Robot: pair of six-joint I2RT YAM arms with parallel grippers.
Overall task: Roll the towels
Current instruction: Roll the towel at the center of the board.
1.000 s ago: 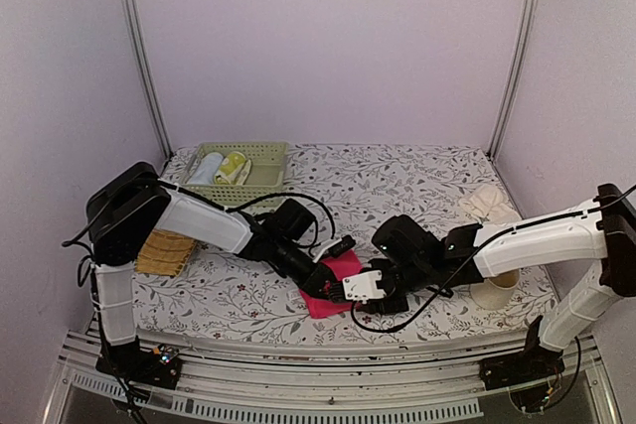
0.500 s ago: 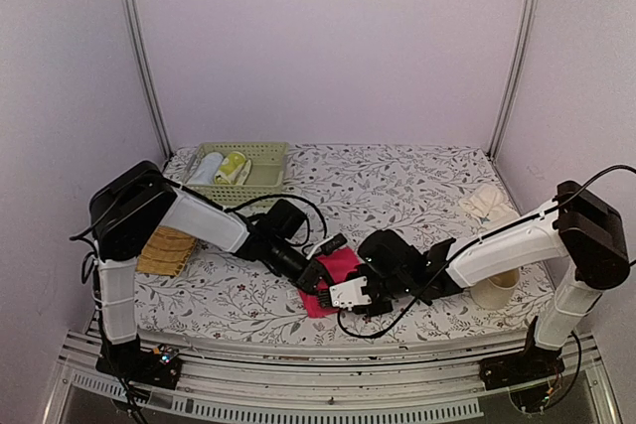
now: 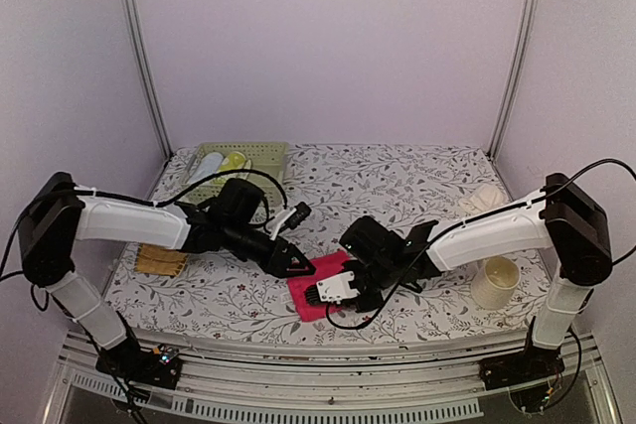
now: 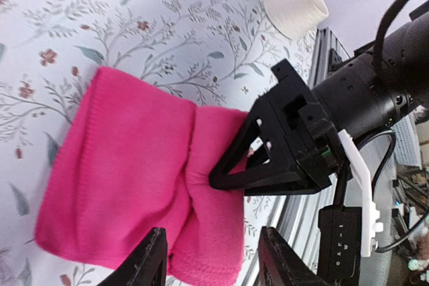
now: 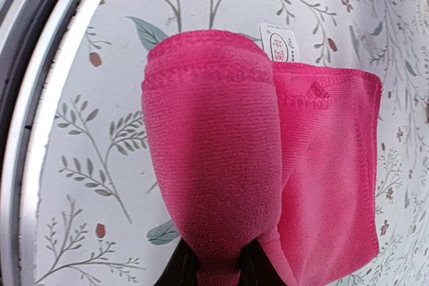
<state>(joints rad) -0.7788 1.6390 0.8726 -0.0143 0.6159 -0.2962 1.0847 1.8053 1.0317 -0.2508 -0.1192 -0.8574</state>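
1. A table under a floral-print cloth (image 3: 397,176) is seen carrying everything.
2. A pale green slotted plastic basket (image 3: 260,151) is set at the table's far left corner, with rolled cloths inside.
3. A bright pink cloth towel (image 3: 303,301) is laid near the middle of the table's near edge. The part nearest that edge is rolled and the rest lies flat.
4. A woven tan straw mat (image 3: 159,260) is placed near the left edge, partly covered by the left arm.
5. A smaller cream-white cloth towel (image 3: 487,204) is bunched by the right edge.
6. A cream ceramic mug (image 3: 494,282) is stood upright near the right edge.
7. The right gripper (image 5: 214,259) is set at the roll, its jaws pinching one end of it.
8. The left gripper (image 4: 211,236) is held over the pink towel's edge with jaws spread and nothing gripped.
9. A small white tag (image 5: 278,41) is seen at the pink towel's hem, beside the roll.
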